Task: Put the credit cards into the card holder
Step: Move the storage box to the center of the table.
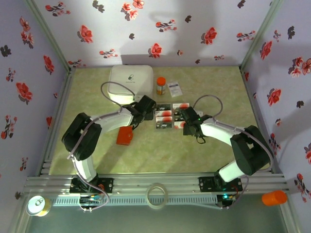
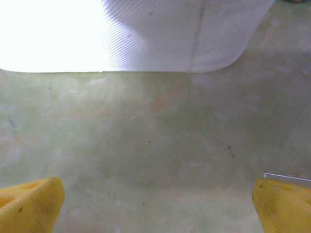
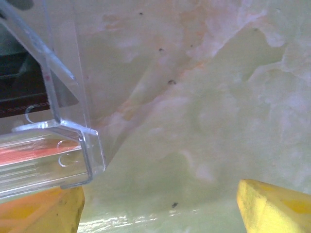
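Several credit cards (image 1: 165,116), dark ones and white ones with red, lie in a tight grid at mid-table. The orange-red card holder (image 1: 124,136) lies shut on the table, left of and nearer than the cards. My left gripper (image 1: 146,105) hovers at the grid's left edge; its yellow fingers (image 2: 29,206) stand wide apart over bare table, so the left gripper (image 2: 158,208) is open and empty. My right gripper (image 1: 187,125) is low at the grid's right edge. The right gripper (image 3: 160,208) is open, with a red-and-white card (image 3: 34,150) showing through clear plastic beside its left finger.
A big white rounded box (image 1: 129,80) stands at the back left and reaches into the left wrist view as the white box (image 2: 146,34). An orange-capped bottle (image 1: 161,86) and a white slip (image 1: 175,89) sit behind the cards. Flowered walls enclose the table (image 1: 218,92).
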{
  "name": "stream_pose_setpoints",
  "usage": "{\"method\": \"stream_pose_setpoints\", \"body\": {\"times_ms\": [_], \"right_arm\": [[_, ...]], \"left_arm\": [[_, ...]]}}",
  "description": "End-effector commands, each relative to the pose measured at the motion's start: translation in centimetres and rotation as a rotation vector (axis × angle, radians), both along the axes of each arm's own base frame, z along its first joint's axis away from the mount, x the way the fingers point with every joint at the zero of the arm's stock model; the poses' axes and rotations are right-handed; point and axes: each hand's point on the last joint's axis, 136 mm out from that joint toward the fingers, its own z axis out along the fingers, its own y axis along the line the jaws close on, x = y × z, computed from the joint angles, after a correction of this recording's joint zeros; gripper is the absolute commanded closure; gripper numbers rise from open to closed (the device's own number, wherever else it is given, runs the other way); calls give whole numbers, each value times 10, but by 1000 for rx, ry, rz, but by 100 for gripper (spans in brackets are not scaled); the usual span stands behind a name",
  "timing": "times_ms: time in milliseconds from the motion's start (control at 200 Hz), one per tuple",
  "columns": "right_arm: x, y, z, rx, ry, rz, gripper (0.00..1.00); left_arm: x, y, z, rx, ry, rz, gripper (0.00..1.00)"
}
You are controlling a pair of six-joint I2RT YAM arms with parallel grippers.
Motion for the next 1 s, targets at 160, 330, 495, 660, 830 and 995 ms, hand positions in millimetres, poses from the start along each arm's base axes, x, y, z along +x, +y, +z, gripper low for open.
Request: {"method": "stream_pose_setpoints", "body": {"times_ms": [160, 330, 495, 660, 830, 995], "right_arm": [[-3, -5, 4, 7, -6, -17, 16], [-15, 2, 16, 84, 1, 13, 16], [-28, 1, 36, 134, -21, 27, 16], [-35, 10, 63, 229, -66, 60, 16], [-37, 35, 87, 353, -91, 109, 14], [-41, 86, 108, 495, -121, 192, 16]], "left_arm": [[7, -16, 3, 14, -8, -49, 0], [5, -8, 15, 19, -30, -48, 0], [4, 12, 38, -8, -76, -12, 0], [-2, 35, 66, -41, -135, 29, 0], [-12, 58, 84, -81, -167, 67, 0], [-28, 78, 94, -127, -188, 97, 0]]}}
